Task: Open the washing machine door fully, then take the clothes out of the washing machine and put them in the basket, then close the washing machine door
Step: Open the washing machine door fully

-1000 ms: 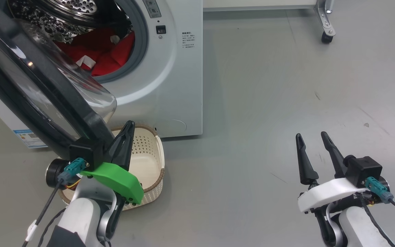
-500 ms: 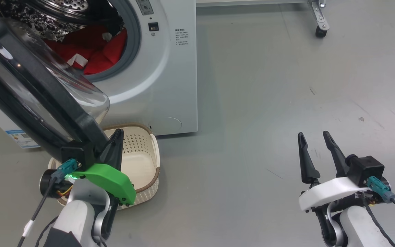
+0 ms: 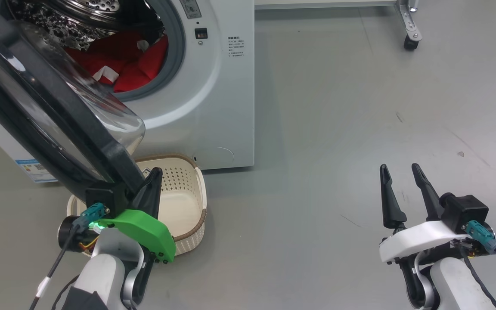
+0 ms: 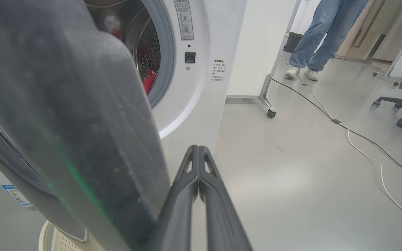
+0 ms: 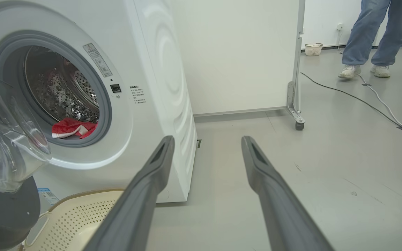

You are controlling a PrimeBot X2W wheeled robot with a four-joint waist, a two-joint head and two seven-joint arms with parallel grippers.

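1. The washing machine [image 3: 218, 107] stands white at the upper left of our head view. Its steel drum mouth is uncovered inside a grey seal.
2. The washing machine door [image 3: 71, 120] is swung out from the front towards us. Its black rim slants across the left of the head view, and its clear glass bowl bulges towards the machine.
3. The clothes [image 3: 131, 69] lie inside the drum as a red heap with a white strip, low in the opening against the seal.
4. The basket [image 3: 185, 200] sits on the grey floor [image 3: 338, 129] just before the machine's foot, partly under the door's lower free edge.
5. Our left pincer [image 3: 156, 172] is pressed narrow, finger against finger, with nothing between. It points up over the basket, just beside the door rim's outer edge, and we cannot tell whether it touches the rim.
6. Our right pincer [image 3: 399, 168] is spread wide and holds nothing. It hangs over bare floor, well apart from the machine.
7. In the wrist views we see a person's legs [image 5: 372, 35] in blue jeans on the far floor, beyond a wheeled panel's caster [image 5: 298, 125]. Cables [image 4: 361, 139] trail across the floor.
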